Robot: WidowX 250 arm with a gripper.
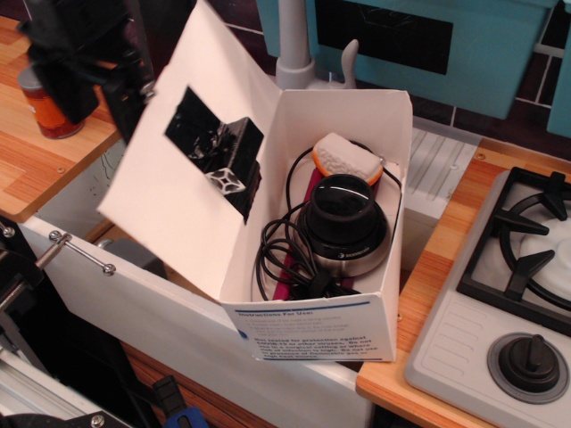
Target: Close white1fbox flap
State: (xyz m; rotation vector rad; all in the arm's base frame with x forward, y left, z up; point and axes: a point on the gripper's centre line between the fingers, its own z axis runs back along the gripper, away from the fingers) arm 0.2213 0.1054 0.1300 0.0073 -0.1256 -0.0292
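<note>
The white1fbox (pixel 308 334) sits on the sink edge with its blue-printed label facing me. It holds a black round device (pixel 343 223), black cables (pixel 275 254) and an orange-and-white object (pixel 346 159). The flap (pixel 169 214) is hinged on the box's left side and stands steeply, tilted outward to the left. Its inner face shows black tape and a block (pixel 221 152). My black gripper (pixel 111 76) is at the flap's upper left edge, behind and against it. Its fingers are blurred and partly hidden by the flap.
A red can (pixel 49 102) stands on the wooden counter at the far left. A grey faucet (pixel 294 40) and a teal cabinet (pixel 428 36) are behind the box. A stove (pixel 517 294) is at the right. A metal rod (pixel 80 252) juts out at the lower left.
</note>
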